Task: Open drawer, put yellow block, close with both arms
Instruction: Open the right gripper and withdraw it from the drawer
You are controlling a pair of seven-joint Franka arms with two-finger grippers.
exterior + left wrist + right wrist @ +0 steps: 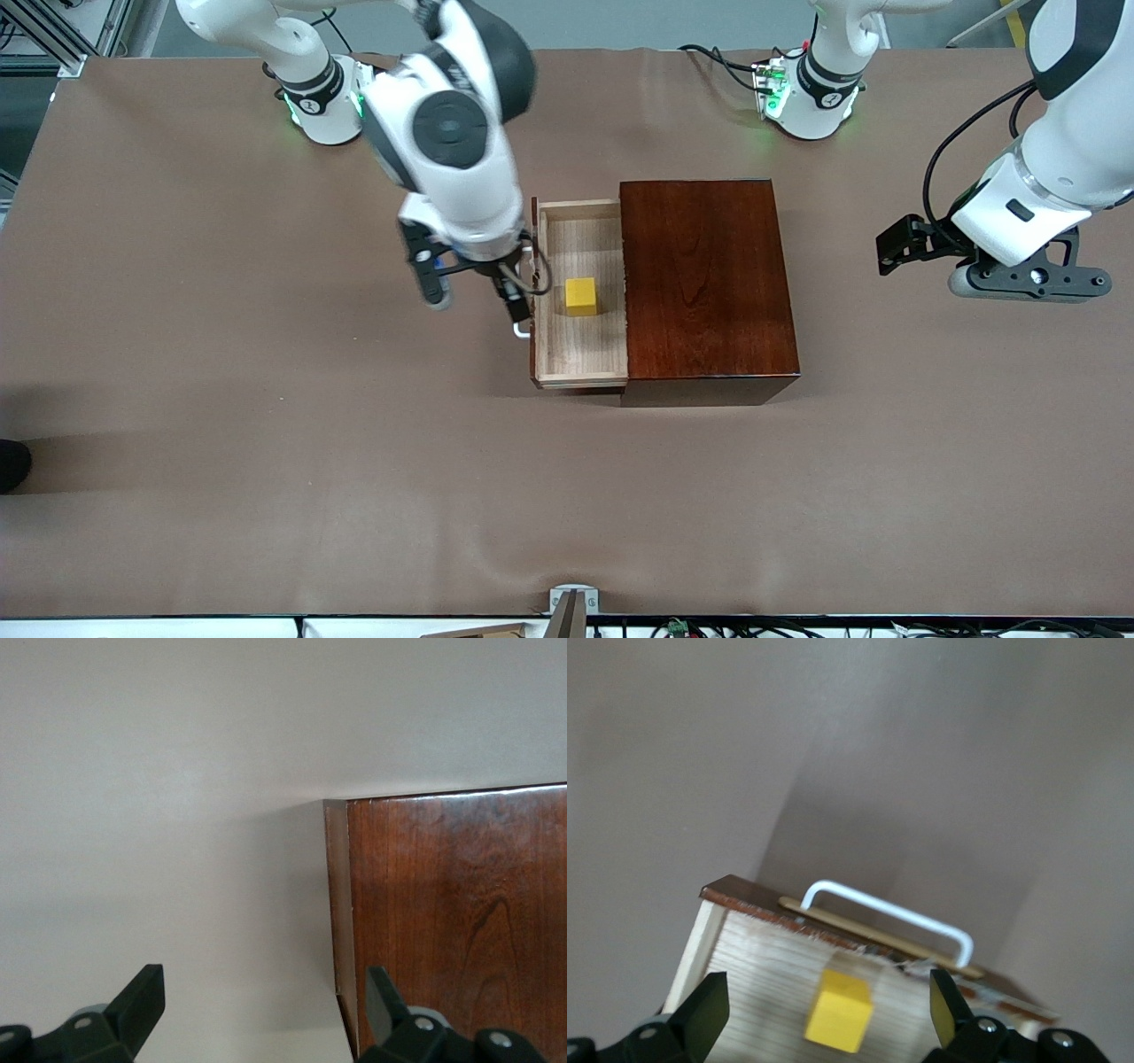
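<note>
The drawer (580,354) of the dark reddish-brown box (704,275) is pulled out toward the right arm's end of the table. The yellow block (581,296) sits on its pale wood floor. My right gripper (474,297) is open and empty, in the air just beside the drawer's front and its white handle (523,330). In the right wrist view the block (839,1011) and the handle (890,910) show between the spread fingers of the right gripper (826,992). My left gripper (1028,285) is open and empty, high over the table at the left arm's end, apart from the box (461,904).
The brown table cover (266,443) is bare around the box. The two green-lit arm bases (328,111) stand along the table's edge farthest from the front camera. A small metal bracket (571,602) sits at the nearest edge.
</note>
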